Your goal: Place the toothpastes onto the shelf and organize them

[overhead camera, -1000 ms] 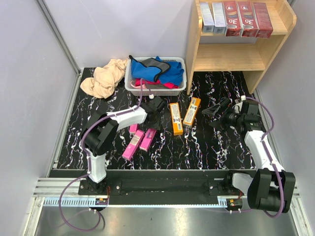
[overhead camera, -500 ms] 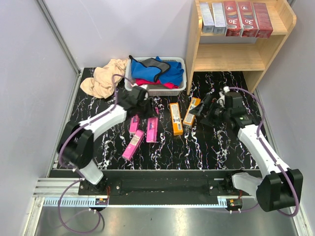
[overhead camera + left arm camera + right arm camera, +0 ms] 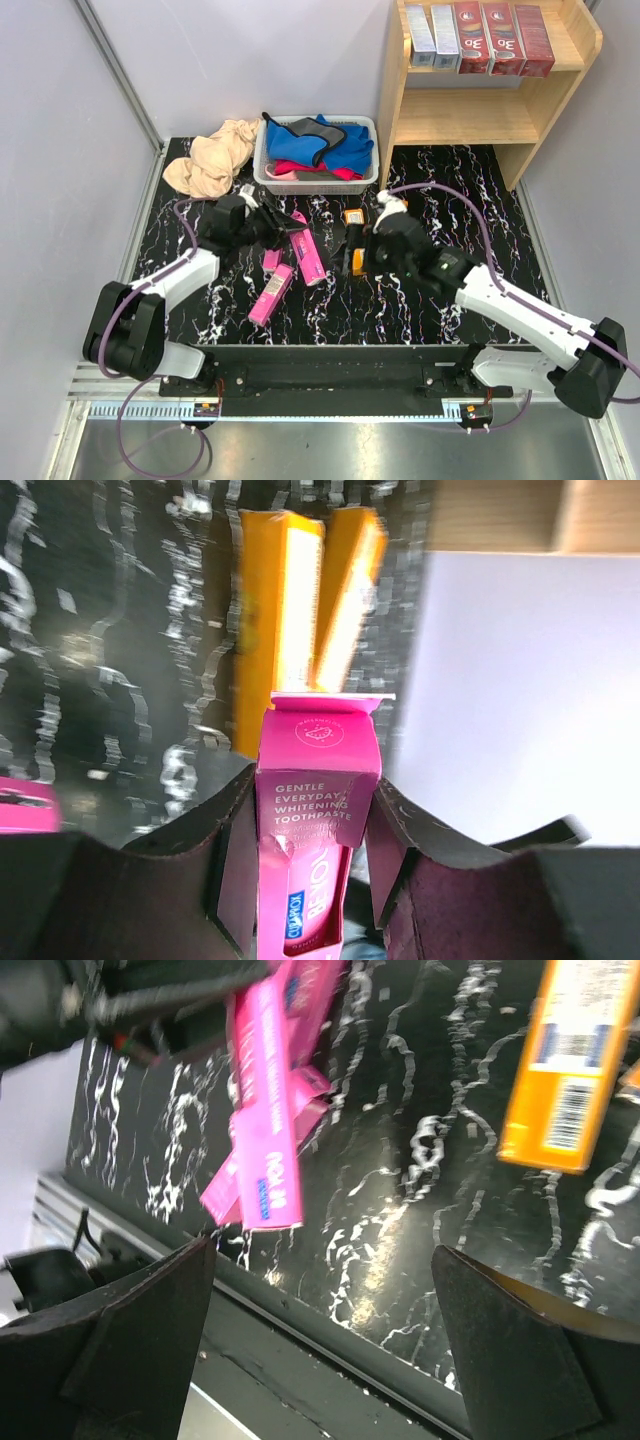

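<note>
Left gripper (image 3: pixel 272 228) clamps a pink toothpaste box (image 3: pixel 309 256) at nine o'clock of the two orange boxes (image 3: pixel 268 630), right gripper (image 3: pixel 352 240) hangs open above those, and five boxes (image 3: pixel 480 36) stand on the shelf (image 3: pixel 470 118) at one o'clock, so about half remain.

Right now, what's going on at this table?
The left end effector is shut on one end of a pink whitening toothpaste box. The right end effector hangs open and empty near the orange toothpaste boxes. More pink boxes lie on the table. The wooden shelf holds five on its top tier: two silver-grey boxes and three dark red boxes.
</note>
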Controlling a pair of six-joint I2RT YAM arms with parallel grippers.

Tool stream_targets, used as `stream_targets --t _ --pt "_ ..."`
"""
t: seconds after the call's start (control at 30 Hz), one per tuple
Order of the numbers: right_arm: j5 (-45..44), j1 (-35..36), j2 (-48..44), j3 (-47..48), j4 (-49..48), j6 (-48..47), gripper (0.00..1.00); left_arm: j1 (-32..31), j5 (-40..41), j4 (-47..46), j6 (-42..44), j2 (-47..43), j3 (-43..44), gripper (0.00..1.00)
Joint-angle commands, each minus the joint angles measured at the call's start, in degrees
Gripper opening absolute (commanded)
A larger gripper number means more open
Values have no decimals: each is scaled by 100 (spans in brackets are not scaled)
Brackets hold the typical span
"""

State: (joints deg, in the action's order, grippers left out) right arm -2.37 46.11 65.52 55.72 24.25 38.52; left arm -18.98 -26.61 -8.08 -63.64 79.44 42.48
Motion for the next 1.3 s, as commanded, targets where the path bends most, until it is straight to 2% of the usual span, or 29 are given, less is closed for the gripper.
stream_targets --t 0.0,0.13,0.3,0.47,0.67,0.73,0.77,0.9,0.93,1.0,1.03,1.1,1.27 --pt "-1247 941 119 184 -570 -231 97 88 -626 -1609 -1151 -350 -179 43" --pt "-1415 1330 461 263 -860 -258 94 105 -714 -1714 -1247 -333 -178 43" --pt "-1450 1489 857 360 -1036 -249 84 105 -819 -1899 -1379 -315 -240 43" --pt "-1635 1524 814 281 -1212 -187 65 105 -872 -1943 -1406 -315 -257 43" --pt "-1793 1515 673 176 -1335 -187 57 105 -969 -2005 -1432 -280 -266 43" --pt "-1758 1515 734 193 -1353 -205 50 105 -969 -2040 -1450 -262 -275 43" --pt "-1723 1515 761 211 -1344 -205 41 105 -978 -2049 -1441 -254 -267 44" --pt "-1626 1524 822 211 -1370 -178 28 105 -986 -2101 -1450 -253 -302 59" --pt "-1635 1524 822 211 -1370 -178 27 114 -969 -2075 -1441 -253 -302 68" --pt "-1661 1524 779 193 -1370 -170 26 114 -943 -1979 -1380 -297 -293 77" --pt "-1670 1524 761 193 -1362 -178 25 114 -934 -1909 -1345 -306 -258 87" --pt "-1688 1524 717 193 -1362 -161 25 114 -890 -1689 -1240 -350 -223 97" --pt "-1653 1515 664 246 -1318 -99 25 114 -732 -979 -888 -525 -12 99"
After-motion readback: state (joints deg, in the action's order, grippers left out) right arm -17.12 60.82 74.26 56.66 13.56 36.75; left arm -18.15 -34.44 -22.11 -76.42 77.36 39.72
